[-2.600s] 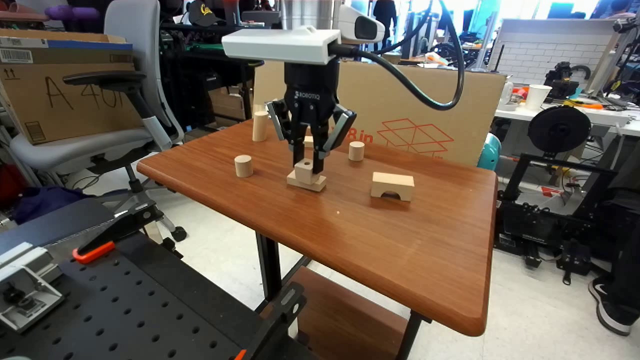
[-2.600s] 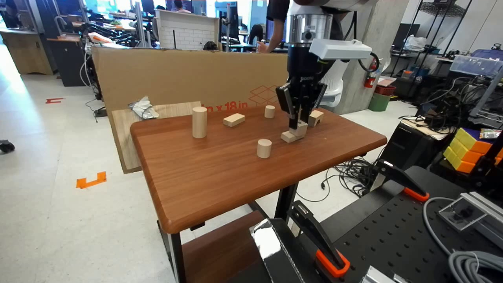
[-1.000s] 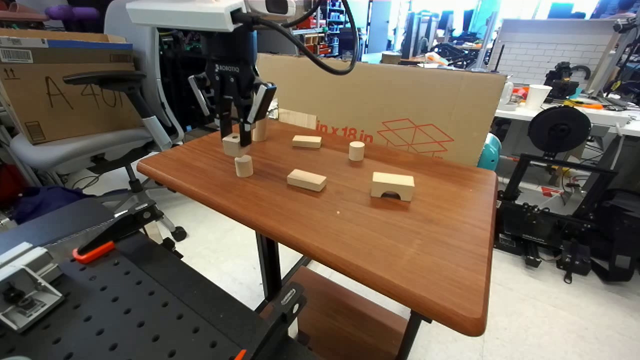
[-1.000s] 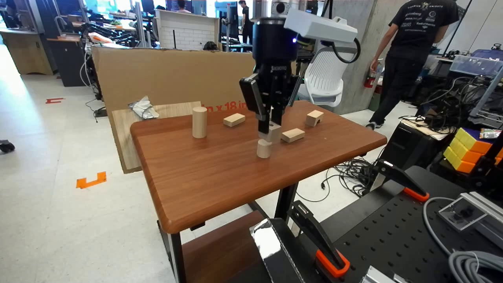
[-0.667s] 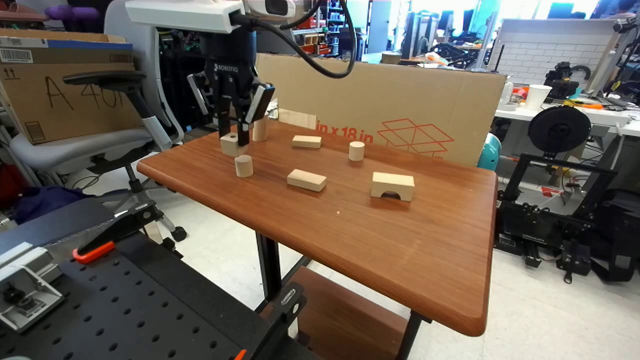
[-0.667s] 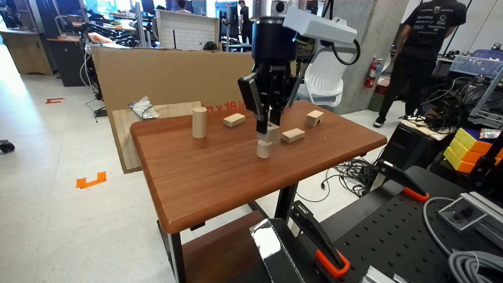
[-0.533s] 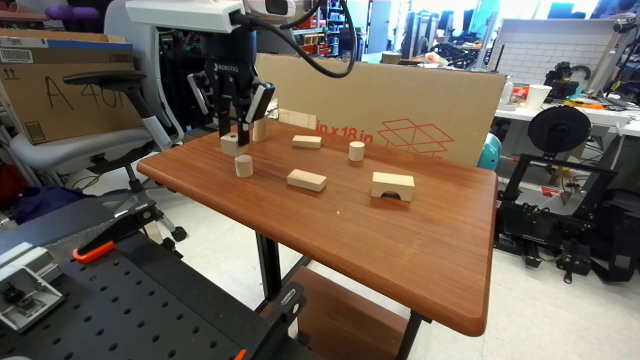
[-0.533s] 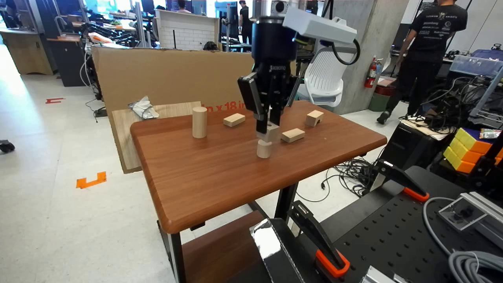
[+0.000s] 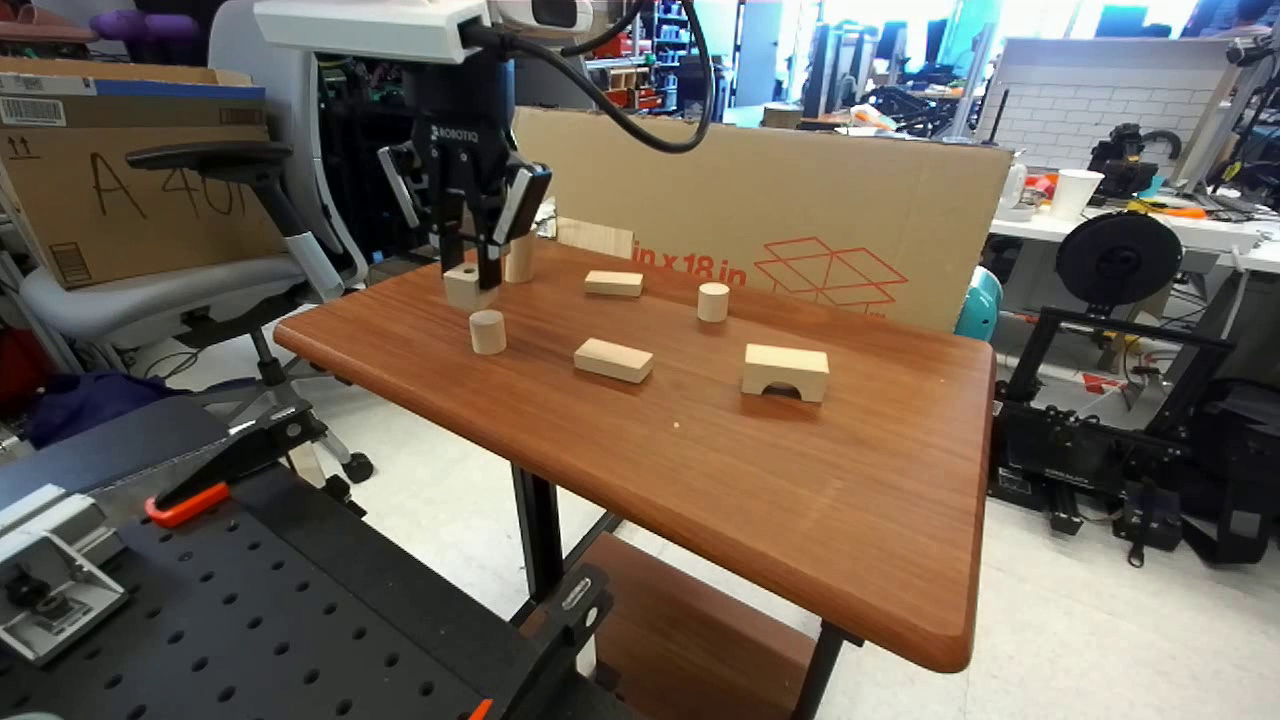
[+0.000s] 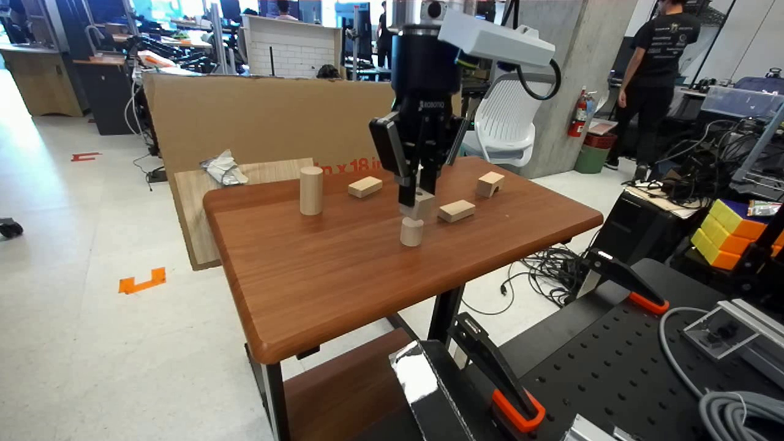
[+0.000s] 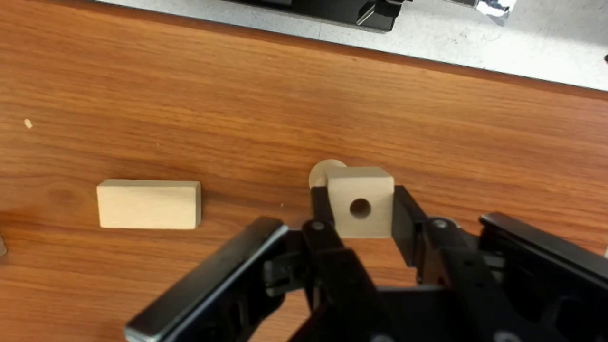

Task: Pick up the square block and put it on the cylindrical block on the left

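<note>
one square block (image 11: 361,188) hangs clamped in your pincer (image 11: 362,204) above the desk (image 9: 720,490), near a short cylindrical block (image 9: 488,335).

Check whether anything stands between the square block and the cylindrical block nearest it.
Nothing visible does. The tool holds the square block higher than the cylindrical block, seemingly not squarely over it; no other object shows between them in any view.

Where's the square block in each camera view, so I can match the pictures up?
In an exterior view, the square block is left of centre.
In an exterior view, the square block is near the centre.
In the wrist view, the square block is right of centre, in the claw.
Shared landmark: the nearby short cylinder, partly hidden in the wrist view.
</note>
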Controlling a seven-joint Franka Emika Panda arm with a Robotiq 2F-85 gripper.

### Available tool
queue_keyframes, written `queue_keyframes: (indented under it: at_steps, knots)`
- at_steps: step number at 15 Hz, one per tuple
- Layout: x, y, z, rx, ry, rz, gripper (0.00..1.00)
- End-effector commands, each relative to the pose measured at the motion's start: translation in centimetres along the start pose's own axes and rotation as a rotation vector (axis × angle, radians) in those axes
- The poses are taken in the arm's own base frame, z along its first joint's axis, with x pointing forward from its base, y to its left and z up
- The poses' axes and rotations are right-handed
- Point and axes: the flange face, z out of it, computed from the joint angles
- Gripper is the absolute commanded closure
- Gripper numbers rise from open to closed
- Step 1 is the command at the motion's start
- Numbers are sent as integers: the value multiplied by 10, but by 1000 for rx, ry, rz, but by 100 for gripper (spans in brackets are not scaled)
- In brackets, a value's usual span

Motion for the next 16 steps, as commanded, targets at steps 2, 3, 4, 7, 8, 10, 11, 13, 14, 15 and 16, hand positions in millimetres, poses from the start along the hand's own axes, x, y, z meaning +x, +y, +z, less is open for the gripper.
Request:
queue_keyframes:
  at_steps: [2,3,4,7,8,10,11,13,14,15,16]
  knots:
    - [7,0,2,-21,-4,14,91]
    - [7,1,3,-25,-6,15,91]
    - [8,1,5,-32,-7,16,91]
    - [10,2,8,-53,-9,21,91]
    - [11,3,9,-58,-11,22,91]
    - [11,2,13,-66,-16,19,77]
    - [11,0,15,-70,-20,16,76]
    - [10,-3,17,-69,-24,11,67]
    - [10,-4,16,-69,-21,8,71]
    - [9,-6,15,-68,-19,5,82]
    - [9,-8,15,-68,-17,2,91]
